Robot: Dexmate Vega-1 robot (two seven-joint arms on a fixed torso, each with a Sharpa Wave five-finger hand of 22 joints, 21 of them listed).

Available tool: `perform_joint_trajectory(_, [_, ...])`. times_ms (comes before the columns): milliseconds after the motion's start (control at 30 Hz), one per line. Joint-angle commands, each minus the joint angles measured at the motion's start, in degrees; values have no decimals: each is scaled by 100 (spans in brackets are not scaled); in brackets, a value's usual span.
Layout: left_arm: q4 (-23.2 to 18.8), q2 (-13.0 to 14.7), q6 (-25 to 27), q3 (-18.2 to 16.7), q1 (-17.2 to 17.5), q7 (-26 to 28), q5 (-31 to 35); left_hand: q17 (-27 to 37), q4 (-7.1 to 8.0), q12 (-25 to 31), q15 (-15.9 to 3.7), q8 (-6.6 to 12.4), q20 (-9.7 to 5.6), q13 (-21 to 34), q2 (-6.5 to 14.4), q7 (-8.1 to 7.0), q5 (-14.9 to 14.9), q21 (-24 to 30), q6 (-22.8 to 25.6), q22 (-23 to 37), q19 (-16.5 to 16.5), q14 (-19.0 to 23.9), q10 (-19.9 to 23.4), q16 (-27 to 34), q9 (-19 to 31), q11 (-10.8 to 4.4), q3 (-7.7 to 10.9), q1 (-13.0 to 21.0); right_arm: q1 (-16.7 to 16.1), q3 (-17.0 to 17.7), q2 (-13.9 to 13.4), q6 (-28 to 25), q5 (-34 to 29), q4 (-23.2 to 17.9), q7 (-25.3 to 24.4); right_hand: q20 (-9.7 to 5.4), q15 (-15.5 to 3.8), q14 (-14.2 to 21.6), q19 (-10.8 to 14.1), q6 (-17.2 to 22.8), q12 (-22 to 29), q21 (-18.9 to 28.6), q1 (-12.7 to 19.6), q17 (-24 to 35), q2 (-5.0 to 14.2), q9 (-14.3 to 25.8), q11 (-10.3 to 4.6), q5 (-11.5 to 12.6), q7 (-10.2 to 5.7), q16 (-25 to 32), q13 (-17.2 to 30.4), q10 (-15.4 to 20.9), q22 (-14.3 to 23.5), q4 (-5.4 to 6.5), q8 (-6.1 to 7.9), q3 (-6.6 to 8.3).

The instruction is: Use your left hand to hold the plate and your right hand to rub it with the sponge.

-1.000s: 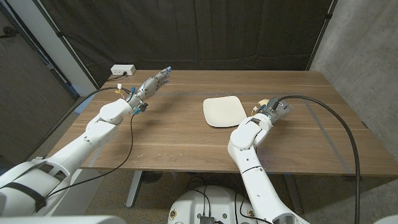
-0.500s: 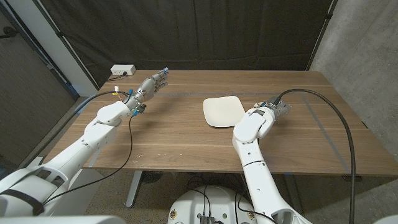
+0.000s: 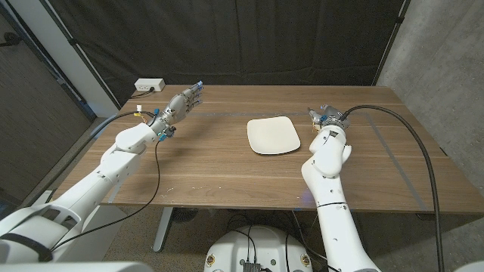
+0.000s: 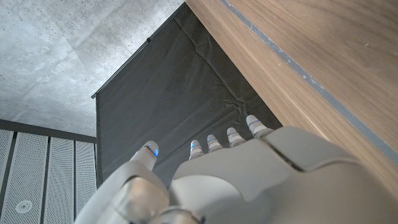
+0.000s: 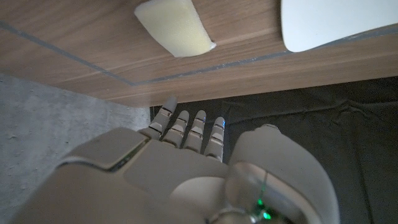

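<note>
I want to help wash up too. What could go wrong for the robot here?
The left hand is far from the plate, so nothing holds it yet; rubbing now could push the plate along the table. The right hand holds nothing, and the sponge lies loose on the wood, so a clumsy grab might knock it away.

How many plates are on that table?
1. A single cream plate lies near the table's middle, between the two hands; its corner also appears in the right wrist view. No others visible.
</note>
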Motion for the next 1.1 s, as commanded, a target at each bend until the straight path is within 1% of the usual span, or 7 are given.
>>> perform_joint_trajectory(33, [22, -39, 101, -131, 48, -217, -230, 18, 4, 50, -17, 38, 56, 12, 26, -24, -16, 20, -32, 15, -443, -216, -73, 13, 11, 12, -13, 16, -101, 876, -528, 2311, 5025, 330, -706, -169, -298, -51, -27, -40, 4, -55, -305, -63, -10, -3, -16, -37, 27, 15, -12, -79, 12, 28, 27, 104])
perform_joint_trajectory(67, [24, -47, 124, -148, 54, -243, -266, 18, 4, 50, -19, 38, 53, 12, 26, -30, -16, 20, -34, 15, -442, -219, -75, 12, 10, 14, -14, 16, -86, 917, -555, 2503, 5254, 438, -727, -169, -295, -54, -20, -79, 6, -66, -464, -101, -14, -6, -5, -51, 72, 26, -19, -85, 13, 28, 16, 141])
perform_joint_trajectory(233, [68, -86, 131, -216, 67, -316, -327, 16, 2, 49, -27, 34, 44, 11, 22, -38, -17, 25, -61, 14, -436, -242, -99, 9, 8, 18, -20, 20, -2, 1084, -570, 3465, 6296, 1032, -860, -200, -290, -70, 19, -172, 7, -85, -820, -187, -37, -13, 5, -74, 176, 39, -31, -107, 13, 25, -3, 207])
perform_joint_trajectory(433, [149, -113, 150, -258, 50, -447, -343, 13, 0, 41, -51, 26, 31, 10, 21, -50, -18, 20, -105, 14, -455, -299, -143, -6, 7, 15, -25, 23, 30, 1078, -629, 3979, 6787, 1326, -972, -270, -254, -87, 41, -279, -2, -117, -1146, -275, -54, -21, 54, -86, 246, 43, -40, -152, 8, 6, -19, 266])
perform_joint_trajectory(633, [263, -161, 87, -329, 47, -610, -388, 10, 1, 42, -67, 30, 36, 10, 23, -43, -18, 4, -121, 14, -502, -338, -169, -10, 5, 19, -30, 24, -42, 1097, -545, 4416, 7163, 1505, -1165, -304, -244, -83, 65, -266, 2, -125, -1249, -308, -63, -24, 63, -88, 252, 47, -43, -148, 4, -4, -2, 292])
perform_joint_trajectory(867, [196, -127, 78, -405, 155, -698, -421, 8, 3, 44, -83, 32, 32, 9, 26, -40, -18, 5, -131, 14, -503, -363, -183, -13, 5, 19, -32, 25, -197, 1031, -538, 4474, 7211, 1387, -1333, -273, -226, -59, 77, -210, 15, -146, -1375, -355, -76, -28, 66, -89, 258, 57, -47, -122, -1, -22, 27, 334])
perform_joint_trajectory(1100, [203, -122, 158, -402, 211, -719, -409, 5, 4, 53, -91, 39, 31, 9, 30, -39, -17, 1, -131, 14, -521, -369, -184, -6, 4, 20, -36, 26, -401, 938, -551, 4252, 7126, 1100, -1437, -219, -226, -54, 84, -215, 20, -165, -1455, -392, -108, -30, 70, -90, 287, 55, -49, -113, -6, -43, 27, 357])
